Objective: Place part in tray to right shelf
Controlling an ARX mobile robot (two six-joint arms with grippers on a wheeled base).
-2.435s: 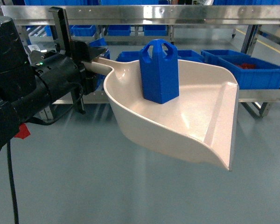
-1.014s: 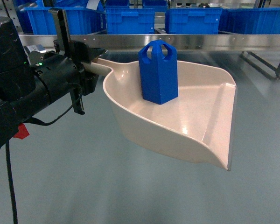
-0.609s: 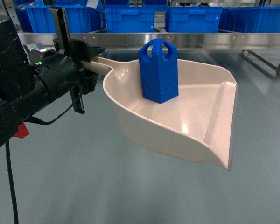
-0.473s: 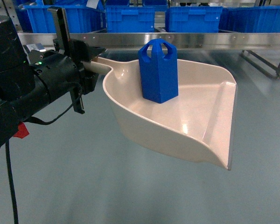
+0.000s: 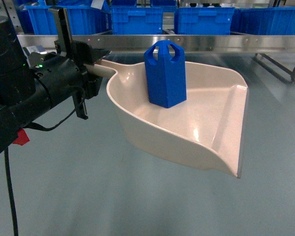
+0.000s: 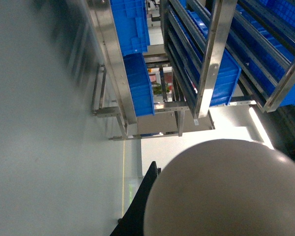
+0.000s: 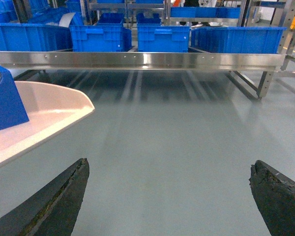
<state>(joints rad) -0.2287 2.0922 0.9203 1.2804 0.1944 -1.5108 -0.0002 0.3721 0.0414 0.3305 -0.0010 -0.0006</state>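
The tray (image 5: pixel 206 123) is held by its handle in the closed left gripper (image 5: pixel 91 69), the part (image 5: pixel 165 73) standing upright inside, while the right gripper (image 7: pixel 172 196) is spread wide, empty.

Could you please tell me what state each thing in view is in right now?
Small bright-blue plastic jug-like part: upright in the tray, ungripped.
Cream plastic dustpan-shaped tray: held off the floor by its handle.
Left hand: shut on the tray's handle.
Right hand: open, empty.
Blue plastic crates: sitting on the stainless-steel shelf.

The tray (image 5: pixel 206 132) and part (image 5: pixel 164 73) have barely moved.
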